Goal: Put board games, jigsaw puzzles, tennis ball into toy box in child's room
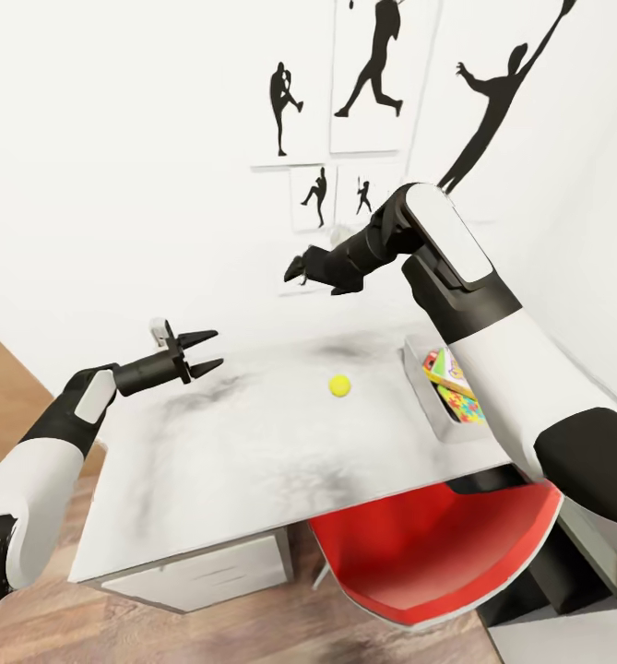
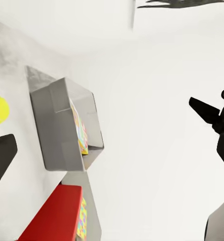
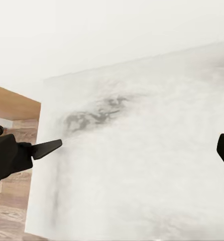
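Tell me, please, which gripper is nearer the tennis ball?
Hard to call. The left gripper, open, hovers over the table's far-left part; the right gripper hangs raised above and behind the tennis ball.

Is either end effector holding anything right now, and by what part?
Nothing is held. The left end effector is open over the table, the right end effector is empty above it, and the tennis ball lies loose.
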Available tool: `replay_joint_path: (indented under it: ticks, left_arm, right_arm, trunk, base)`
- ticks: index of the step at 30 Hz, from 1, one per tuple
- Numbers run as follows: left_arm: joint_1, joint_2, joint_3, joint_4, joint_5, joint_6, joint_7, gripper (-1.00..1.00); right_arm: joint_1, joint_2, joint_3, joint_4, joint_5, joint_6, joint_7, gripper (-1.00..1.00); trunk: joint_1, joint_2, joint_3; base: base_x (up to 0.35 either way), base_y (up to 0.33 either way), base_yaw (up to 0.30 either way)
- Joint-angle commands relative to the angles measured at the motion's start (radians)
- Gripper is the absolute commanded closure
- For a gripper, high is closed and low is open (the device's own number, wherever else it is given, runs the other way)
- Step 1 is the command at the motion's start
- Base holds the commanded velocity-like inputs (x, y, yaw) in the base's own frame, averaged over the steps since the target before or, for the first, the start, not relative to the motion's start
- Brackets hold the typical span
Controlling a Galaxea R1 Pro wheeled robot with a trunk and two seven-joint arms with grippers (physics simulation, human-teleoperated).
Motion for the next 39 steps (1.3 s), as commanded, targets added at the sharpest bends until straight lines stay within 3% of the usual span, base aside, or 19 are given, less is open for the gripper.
replay_joint_path:
  ticks: [1, 22, 39]
  left_arm:
    - [0.0, 0.0, -0.001, 0.001, -0.003, 0.003, -0.004, -1.0]
    - [0.011, -0.002, -0.007, -0.001, -0.003, 0.003, -0.004, -1.0]
    - [0.014, -0.003, -0.008, -0.001, -0.003, 0.003, -0.003, -1.0]
  right_arm:
    - [-0.001, 0.0, 0.0, -0.001, -0.008, 0.004, -0.01, -1.0]
    - [-0.001, -0.006, 0.0, -0.001, -0.009, 0.004, -0.011, -1.0]
    - [0.025, -0.005, -0.001, 0.0, -0.008, 0.007, -0.008, -1.0]
  trunk:
    - [0.001, -0.002, 0.0]
    - [0.001, -0.002, 0.028]
    - [0.001, -0.002, 0.032]
  base:
    - [0.111, -0.015, 0.194]
    - [0.061, -0.071, 0.192]
    - [0.006, -0.033, 0.027]
